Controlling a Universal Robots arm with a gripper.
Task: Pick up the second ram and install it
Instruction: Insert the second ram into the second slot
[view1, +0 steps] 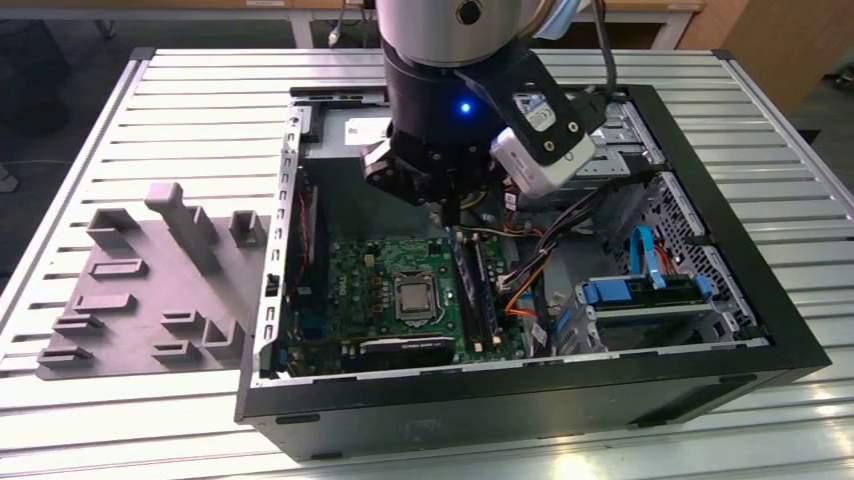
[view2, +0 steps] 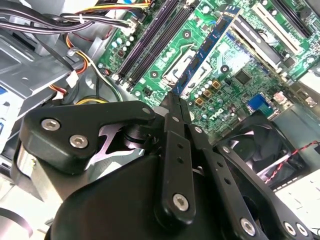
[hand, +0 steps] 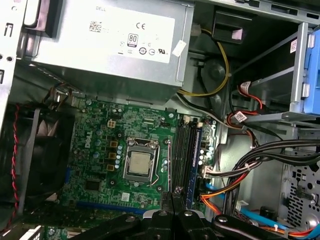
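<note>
Gripper (view2: 173, 98) fingers pressed together, a memory stick held between them, hovering above the memory slots (hand: 186, 155) along the motherboard (hand: 95, 130) edge, inside the open computer case (view1: 534, 405), grey holder tray (view1: 120, 300) beside it

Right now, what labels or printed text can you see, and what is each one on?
White label on the grey metal power supply box: marks and a barcode; fine print too small to read.
Green motherboard: white lettering, too small to read.
Small white tag on the red and black wires: too small to read.
</note>
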